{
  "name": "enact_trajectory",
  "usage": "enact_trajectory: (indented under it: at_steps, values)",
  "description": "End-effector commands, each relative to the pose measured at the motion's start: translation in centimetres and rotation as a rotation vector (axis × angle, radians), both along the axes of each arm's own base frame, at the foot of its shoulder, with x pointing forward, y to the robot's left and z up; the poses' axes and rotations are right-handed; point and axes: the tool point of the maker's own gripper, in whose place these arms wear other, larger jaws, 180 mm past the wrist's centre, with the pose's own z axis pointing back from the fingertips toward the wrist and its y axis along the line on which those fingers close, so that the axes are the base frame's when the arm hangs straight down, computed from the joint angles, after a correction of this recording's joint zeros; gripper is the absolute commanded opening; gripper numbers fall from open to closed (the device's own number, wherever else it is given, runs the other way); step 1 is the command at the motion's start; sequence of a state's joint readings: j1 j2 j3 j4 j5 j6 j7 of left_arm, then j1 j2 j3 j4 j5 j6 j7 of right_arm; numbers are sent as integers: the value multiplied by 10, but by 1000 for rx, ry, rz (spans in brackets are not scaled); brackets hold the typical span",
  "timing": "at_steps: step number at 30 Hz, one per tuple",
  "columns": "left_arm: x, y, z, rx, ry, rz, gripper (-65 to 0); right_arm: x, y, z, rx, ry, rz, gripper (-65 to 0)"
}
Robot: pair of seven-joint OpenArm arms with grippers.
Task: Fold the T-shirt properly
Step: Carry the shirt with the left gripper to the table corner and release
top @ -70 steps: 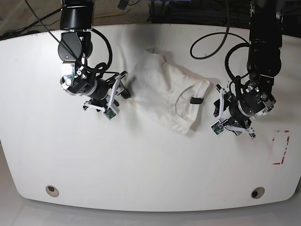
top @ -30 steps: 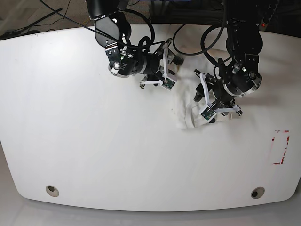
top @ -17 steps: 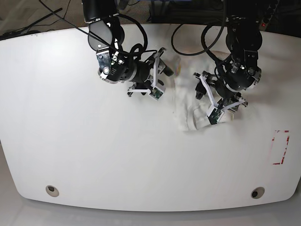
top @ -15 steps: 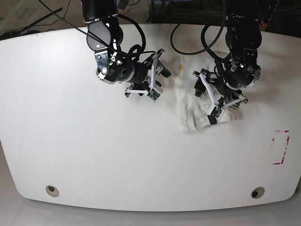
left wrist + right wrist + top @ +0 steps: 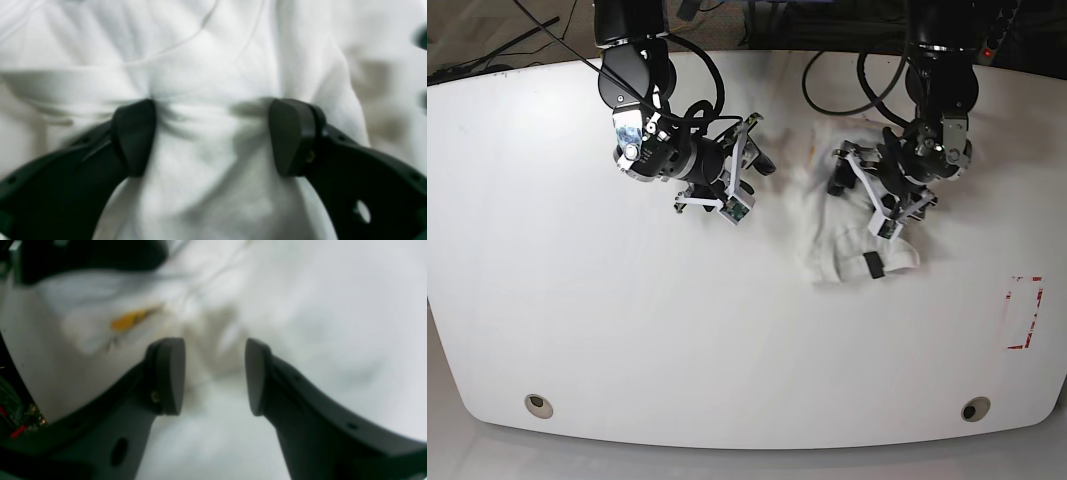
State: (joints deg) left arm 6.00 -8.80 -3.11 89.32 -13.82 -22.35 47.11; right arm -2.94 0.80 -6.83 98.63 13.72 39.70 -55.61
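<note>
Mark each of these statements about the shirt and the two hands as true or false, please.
1. The left hand has its jaws wide apart over the shirt. True.
2. The shirt is spread out flat on the table. False: it lies bunched and creased.
3. A black tag shows on the shirt near its front edge. True.
4. The right hand is clamped on the shirt. False: its jaws stand apart with a clear gap between them.
5. A yellow-orange mark shows in the right wrist view. True.
6. The right hand is over the middle of the shirt. False: it is beside the shirt.
</note>
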Motion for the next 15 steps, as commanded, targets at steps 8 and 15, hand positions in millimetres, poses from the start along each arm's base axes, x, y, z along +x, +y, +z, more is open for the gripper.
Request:
enact_trajectory:
  at_steps: [8, 15]
  values:
    - [-41, 185, -11, 378, 214, 99, -151, 11, -2, 18, 20, -69, 5, -380]
    - [-58, 290, 2, 517, 273, 132, -151, 13, -7, 29, 6, -112, 7, -380]
